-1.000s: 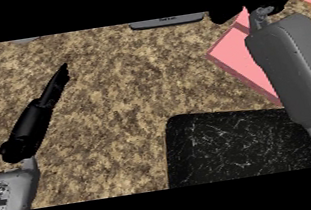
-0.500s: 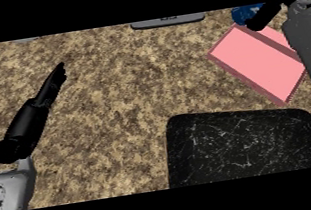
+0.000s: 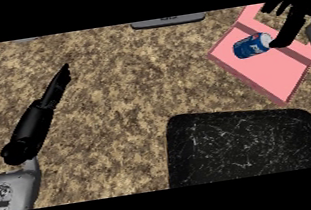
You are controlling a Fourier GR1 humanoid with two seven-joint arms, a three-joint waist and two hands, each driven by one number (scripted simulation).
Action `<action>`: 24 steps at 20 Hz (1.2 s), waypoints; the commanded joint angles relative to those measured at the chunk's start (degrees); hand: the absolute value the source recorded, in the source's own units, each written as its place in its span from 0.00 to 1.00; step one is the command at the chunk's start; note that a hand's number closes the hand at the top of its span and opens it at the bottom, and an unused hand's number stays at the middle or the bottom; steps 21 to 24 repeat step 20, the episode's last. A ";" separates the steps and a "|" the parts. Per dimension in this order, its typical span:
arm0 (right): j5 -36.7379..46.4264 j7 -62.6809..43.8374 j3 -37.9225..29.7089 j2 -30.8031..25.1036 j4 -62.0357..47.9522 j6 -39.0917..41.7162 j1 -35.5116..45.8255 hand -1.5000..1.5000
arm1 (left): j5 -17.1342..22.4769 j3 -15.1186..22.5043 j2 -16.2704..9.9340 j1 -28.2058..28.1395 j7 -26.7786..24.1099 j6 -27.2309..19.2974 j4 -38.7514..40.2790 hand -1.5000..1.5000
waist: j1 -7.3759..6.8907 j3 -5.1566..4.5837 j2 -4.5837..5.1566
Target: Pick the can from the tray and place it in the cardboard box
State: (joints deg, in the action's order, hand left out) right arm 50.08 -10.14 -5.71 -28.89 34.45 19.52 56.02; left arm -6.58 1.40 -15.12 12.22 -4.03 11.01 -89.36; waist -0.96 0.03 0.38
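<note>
- Head view: the right hand (image 3: 286, 27) is at the top right, fingers pointing down and relaxed, grasping nothing.
- The blue can (image 3: 252, 45) lies on its side just left of these fingertips, inside the pink box (image 3: 280, 70); whether they touch, I cannot tell.
- The black tray (image 3: 242, 142) is below the right hand, well apart.
- The left hand (image 3: 52, 92) is far left, fingers straight, released.
</note>
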 commanded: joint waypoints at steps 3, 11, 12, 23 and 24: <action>-3.82 13.11 -3.00 -1.43 -2.66 -0.66 -0.41 0.00 | -0.05 -1.36 -0.65 1.96 -0.27 0.76 1.80 0.50 | 0.08 0.02 0.05; -26.90 13.85 -27.45 2.19 0.73 -9.90 3.35 0.00 | -0.14 -1.43 -0.37 -0.01 -1.52 0.28 1.65 0.50 | 1.00 0.17 -0.37; -28.33 13.41 -29.54 3.01 0.34 -12.66 2.42 0.00 | -0.12 -1.25 -0.33 0.01 -1.23 0.39 1.10 0.50 | 0.81 0.16 -0.31; -33.81 18.60 -36.38 -2.90 -7.50 -16.54 0.83 0.00 | -0.91 -0.59 0.44 1.89 -0.27 0.82 1.58 0.50 | -0.36 0.05 0.27; -33.81 18.60 -36.38 -2.90 -7.50 -16.54 0.83 0.00 | -0.91 -0.59 0.44 1.89 -0.27 0.82 1.58 0.50 | -0.36 0.05 0.27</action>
